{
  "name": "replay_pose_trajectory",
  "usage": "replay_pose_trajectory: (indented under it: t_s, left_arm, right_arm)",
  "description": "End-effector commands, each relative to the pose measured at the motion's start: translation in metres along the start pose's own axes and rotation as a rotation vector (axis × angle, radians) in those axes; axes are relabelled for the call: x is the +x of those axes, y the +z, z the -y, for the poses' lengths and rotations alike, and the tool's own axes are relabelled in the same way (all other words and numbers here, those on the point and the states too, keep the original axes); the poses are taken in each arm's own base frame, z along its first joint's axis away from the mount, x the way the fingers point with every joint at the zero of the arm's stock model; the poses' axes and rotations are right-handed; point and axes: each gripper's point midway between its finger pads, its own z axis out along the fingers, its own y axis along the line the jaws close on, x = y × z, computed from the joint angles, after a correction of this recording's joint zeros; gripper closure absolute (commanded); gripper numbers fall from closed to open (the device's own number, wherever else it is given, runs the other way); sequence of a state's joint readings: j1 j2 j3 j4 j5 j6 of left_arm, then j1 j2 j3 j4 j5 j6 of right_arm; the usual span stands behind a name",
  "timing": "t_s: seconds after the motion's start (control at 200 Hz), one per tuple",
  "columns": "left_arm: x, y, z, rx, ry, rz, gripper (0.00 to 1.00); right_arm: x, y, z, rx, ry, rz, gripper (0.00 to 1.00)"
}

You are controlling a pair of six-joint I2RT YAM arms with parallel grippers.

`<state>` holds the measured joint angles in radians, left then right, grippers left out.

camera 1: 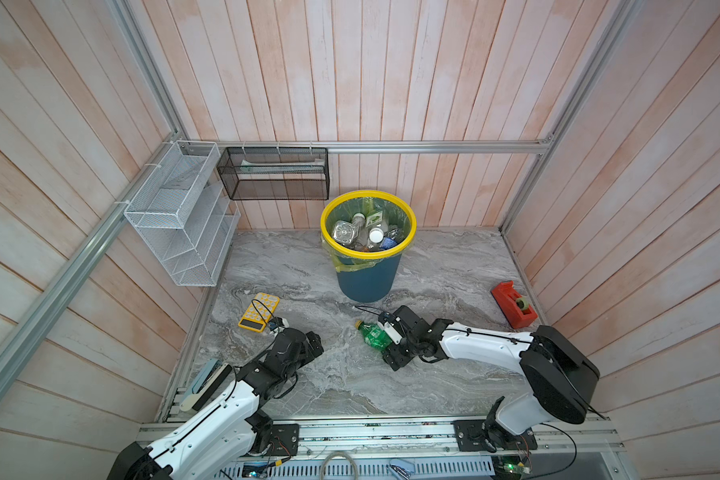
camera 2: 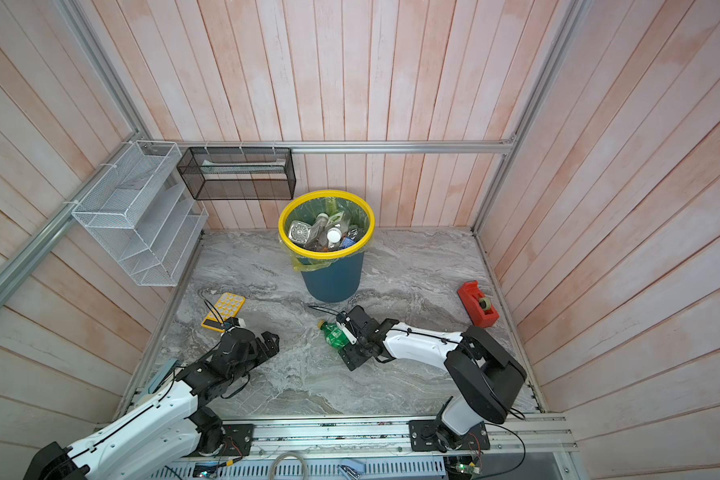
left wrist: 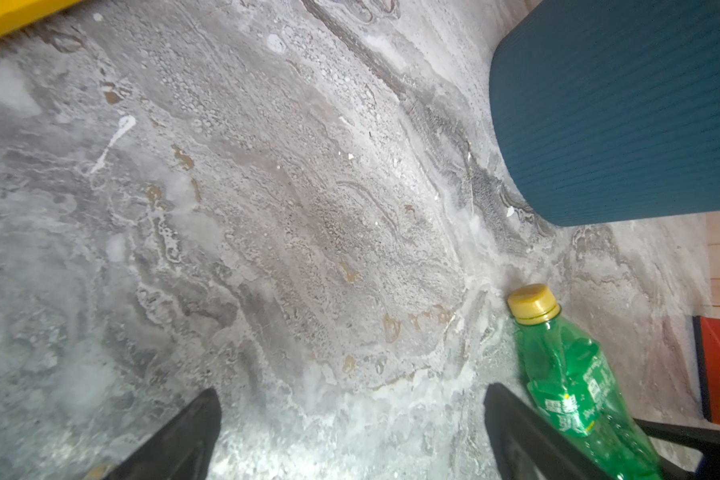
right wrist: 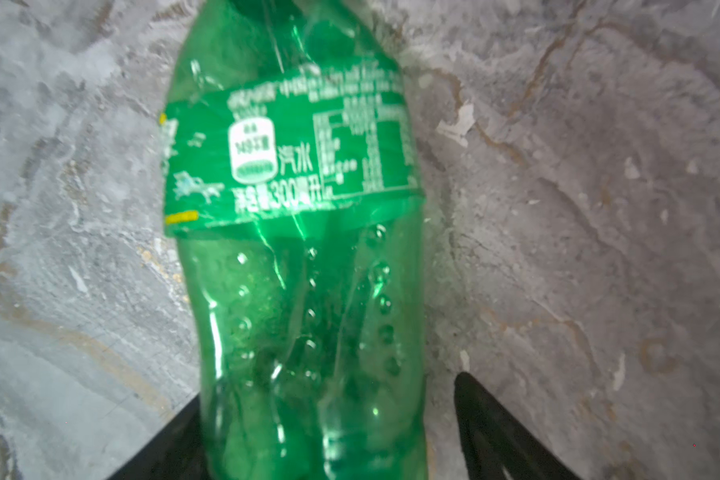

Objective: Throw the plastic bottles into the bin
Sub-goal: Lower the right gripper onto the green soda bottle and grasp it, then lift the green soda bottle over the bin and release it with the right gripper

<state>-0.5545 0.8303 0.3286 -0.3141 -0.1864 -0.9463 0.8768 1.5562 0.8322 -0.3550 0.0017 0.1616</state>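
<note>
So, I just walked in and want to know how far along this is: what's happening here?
The right gripper straddles a green bottle lying on the marble tabletop, jaws open, not clamped. The left gripper is open and empty, near the yellow calculator. Several bottles already lie in the yellow-rimmed bin.

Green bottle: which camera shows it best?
The right wrist view: the green bottle fills the frame, label visible. The left wrist view catches it at the edge, cap included; both top views show it small by the right gripper.

Overhead stereo pair; close wrist views, green bottle point(left wrist: 570, 374) common.
</note>
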Motion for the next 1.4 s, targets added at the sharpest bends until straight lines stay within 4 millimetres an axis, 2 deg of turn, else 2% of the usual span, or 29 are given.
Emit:
replay_pose_trajectory:
  t_s: [0.0,0.115,0.33,0.56,0.67,0.79,0.92,1.005,1.045,1.1,1.165,1.335,1.395]
  left_arm:
    - [0.003,0.002,-0.002,0.011,0.008,-0.003,0.0]
    - [0.004,0.002,-0.003,0.013,0.004,-0.005,0.0]
    - [0.006,0.002,-0.008,0.003,0.004,-0.003,0.0]
    - [0.006,0.0,-0.013,-0.008,0.002,0.006,0.0]
    - [0.008,0.0,-0.016,-0.011,-0.003,0.005,0.0]
    - [0.008,0.0,-0.016,-0.01,-0.003,0.005,0.0]
    - [0.005,0.0,-0.013,0.005,0.005,0.015,0.0]
    - [0.003,-0.001,-0.009,0.016,0.028,0.024,0.0]
    - [0.001,-0.002,-0.007,0.021,0.045,0.03,0.0]
    - [-0.003,-0.003,-0.004,0.022,0.073,0.04,0.0]
    - [-0.007,-0.005,-0.003,0.013,0.105,0.05,0.0]
    - [-0.016,-0.006,0.006,0.0,0.175,0.05,0.0]
    - [-0.016,-0.004,0.01,0.002,0.19,0.039,0.0]
  right_arm:
    - [-0.014,-0.007,-0.001,0.039,-0.04,-0.003,0.13]
    - [-0.02,-0.004,-0.005,0.039,-0.063,-0.018,0.13]
    - [-0.022,0.016,-0.004,0.065,-0.124,-0.103,0.14]
    - [-0.028,0.028,0.003,0.117,-0.157,-0.143,0.25]
    - [-0.034,0.022,0.003,0.122,-0.148,-0.111,0.38]
    - [-0.045,0.004,-0.001,0.099,-0.124,-0.022,0.43]
    - [-0.059,-0.033,-0.011,0.031,-0.067,0.158,0.5]
    - [-0.062,-0.062,-0.008,0.013,-0.015,0.291,0.52]
    - [-0.065,-0.081,-0.006,0.009,0.009,0.371,0.52]
    - [-0.069,-0.109,0.0,0.02,0.042,0.486,0.53]
    - [-0.074,-0.153,0.013,0.057,0.088,0.646,0.54]
    - [-0.088,-0.273,0.05,0.165,0.199,1.025,0.49]
    - [-0.098,-0.307,0.058,0.193,0.208,1.11,0.47]
